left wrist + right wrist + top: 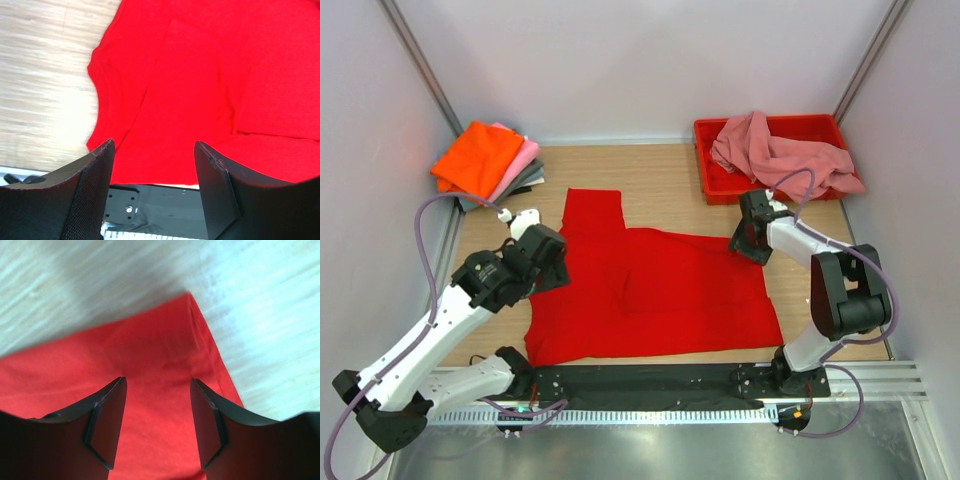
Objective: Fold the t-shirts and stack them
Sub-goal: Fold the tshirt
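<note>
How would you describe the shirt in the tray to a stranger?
In the far right corner sits a red plastic tray. The dusty pink shirt lies crumpled in it, spilling over its rim; the red shirt lies flat, the far-left stack is folded.

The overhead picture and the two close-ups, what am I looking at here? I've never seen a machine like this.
These are two robot arms bolted to a black rail along the near edge of a wooden table. The overhead picture comes from a fixed camera above them and shows the left arm and right arm. Each close-up comes from a camera on one wrist, looking past the left gripper or the right gripper. A red t-shirt lies spread in the middle. A stack of folded shirts sits far left, and a crumpled pink shirt drapes over a red tray far right. Both grippers are open and hold nothing.
</note>
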